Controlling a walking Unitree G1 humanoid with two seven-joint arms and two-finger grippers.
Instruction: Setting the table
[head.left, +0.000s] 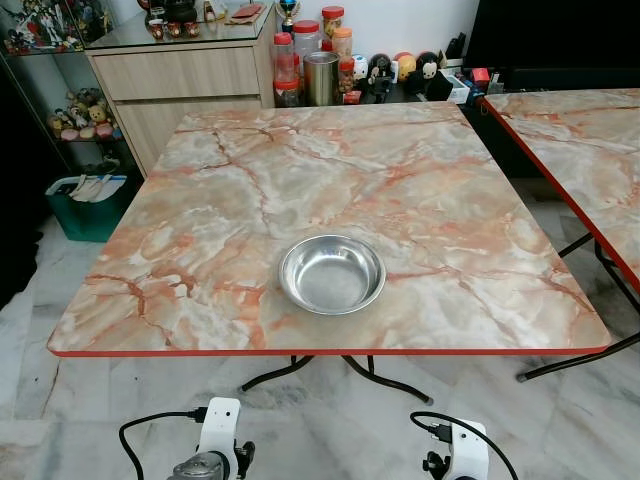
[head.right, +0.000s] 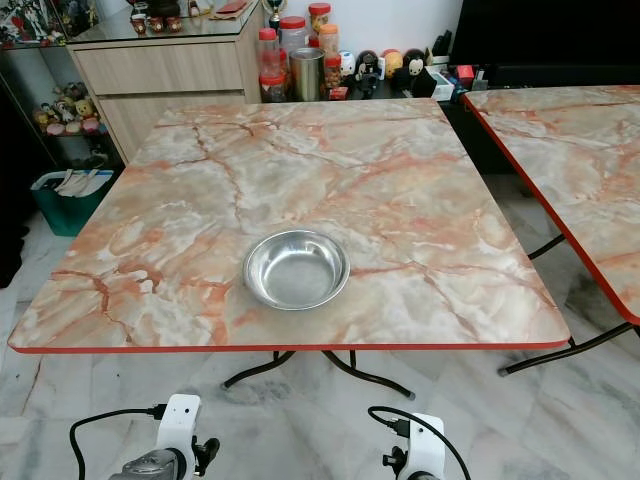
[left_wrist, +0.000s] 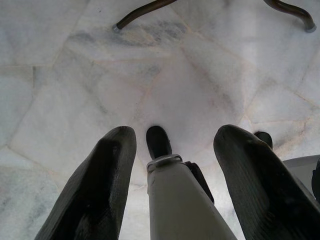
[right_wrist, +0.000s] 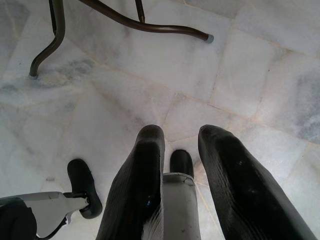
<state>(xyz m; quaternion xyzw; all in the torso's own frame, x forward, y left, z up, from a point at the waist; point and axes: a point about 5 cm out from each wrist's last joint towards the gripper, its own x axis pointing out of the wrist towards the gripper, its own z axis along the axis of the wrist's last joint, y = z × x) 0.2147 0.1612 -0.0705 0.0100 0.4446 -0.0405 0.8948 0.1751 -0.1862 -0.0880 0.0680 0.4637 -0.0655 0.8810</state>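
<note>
An empty steel bowl (head.left: 332, 273) sits upright on the marble-patterned table (head.left: 330, 160), near the middle of its red front edge. Both arms hang low in front of that edge, the left arm (head.left: 215, 450) and the right arm (head.left: 460, 455) just showing at the bottom of the eye views. In the left wrist view my left gripper (left_wrist: 175, 131) points down at the floor, open, with nothing between its fingers. My right gripper (right_wrist: 181, 130) also points at the floor, open and holding nothing.
A second marble table (head.left: 590, 140) stands close on the right. Behind are a wooden cabinet (head.left: 180, 80) and several jars and figurines (head.left: 320, 65). A green bin (head.left: 85, 205) sits on the floor at left. Curved metal table legs (head.left: 340, 375) spread over the marble floor.
</note>
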